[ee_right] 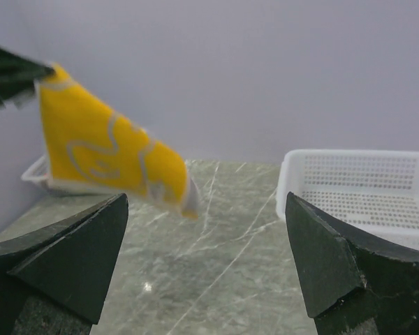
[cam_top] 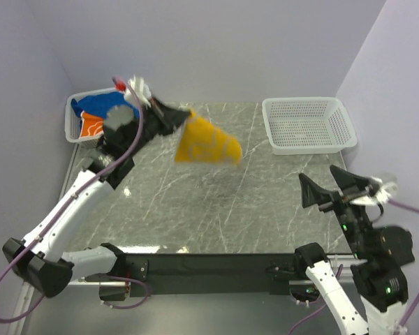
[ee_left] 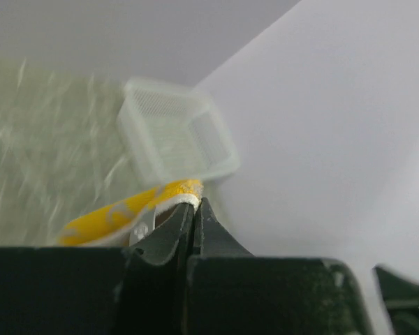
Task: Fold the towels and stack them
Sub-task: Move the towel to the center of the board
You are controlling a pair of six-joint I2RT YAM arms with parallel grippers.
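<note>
A yellow towel point(cam_top: 206, 143) with pale swirls hangs in the air above the marble table's far middle, blurred. My left gripper point(cam_top: 184, 115) is shut on its upper corner; in the left wrist view the towel's hem point(ee_left: 169, 195) sits pinched at the closed fingertips point(ee_left: 196, 206). A blue towel point(cam_top: 101, 105) and an orange towel point(cam_top: 92, 126) with white outlines lie in the left basket point(cam_top: 72, 125). My right gripper point(cam_top: 329, 183) hovers open at the near right, holding nothing; its view shows the yellow towel point(ee_right: 105, 153) hanging far ahead on the left.
An empty white mesh basket point(cam_top: 307, 124) stands at the far right of the table point(cam_top: 216, 209), also in the right wrist view point(ee_right: 363, 192) and left wrist view point(ee_left: 174, 136). Pale walls close in on three sides. A black bar point(cam_top: 209, 265) runs along the near edge.
</note>
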